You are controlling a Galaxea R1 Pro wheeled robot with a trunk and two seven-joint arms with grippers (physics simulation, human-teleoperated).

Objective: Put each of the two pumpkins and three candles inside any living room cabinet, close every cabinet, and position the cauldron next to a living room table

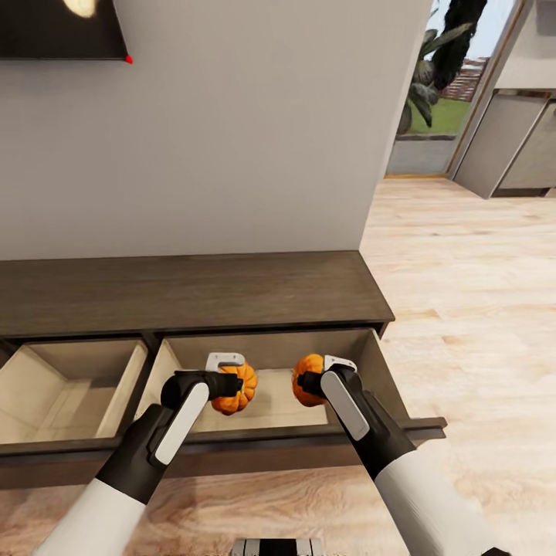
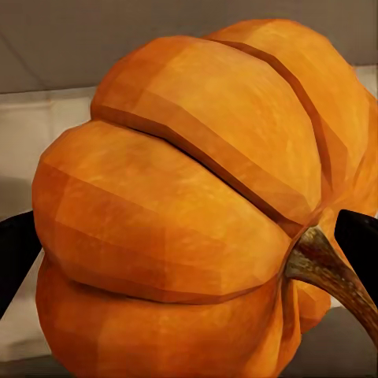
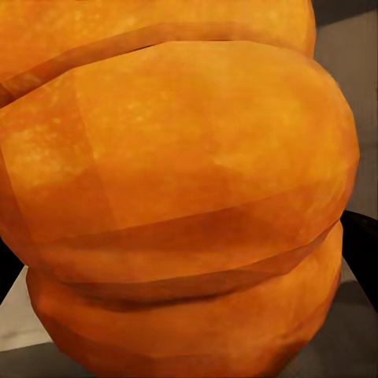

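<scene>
A: Starting at the far left, we see the dark corner of a screen point(image 1: 62, 29) high on the grey wall point(image 1: 232, 131). Below it runs the long dark-brown cabinet point(image 1: 185, 289), with two drawers pulled out toward us.

B: The left drawer point(image 1: 69, 386) shows a pale bare floor. What about the right drawer point(image 1: 270, 363)?

A: Both our arms reach over it. The left gripper point(image 1: 225, 382) is clamped on the left pumpkin point(image 1: 238, 390), which hangs above the left half of that drawer. In the left wrist view the left pumpkin point(image 2: 181, 213) sits between the two dark fingers point(image 2: 16, 252), its brown stem point(image 2: 327, 272) curving off to one side.

B: And the other arm?

A: The right gripper point(image 1: 316, 382) grips the right pumpkin point(image 1: 307, 380) over the right half of the same drawer. The two pumpkins sit near each other but apart, with a gap of pale drawer floor between them. In the right wrist view the right pumpkin point(image 3: 173, 189) is so close that we see little besides its orange ribs.

B: Are they resting on the drawer floor?

A: We cannot tell from the head view; they appear held above it.

B: Farther right?

A: Light wooden floor point(image 1: 463, 293), then a glass door point(image 1: 440, 85) with plants outside, and grey cupboards point(image 1: 517, 147) at the far right.
</scene>
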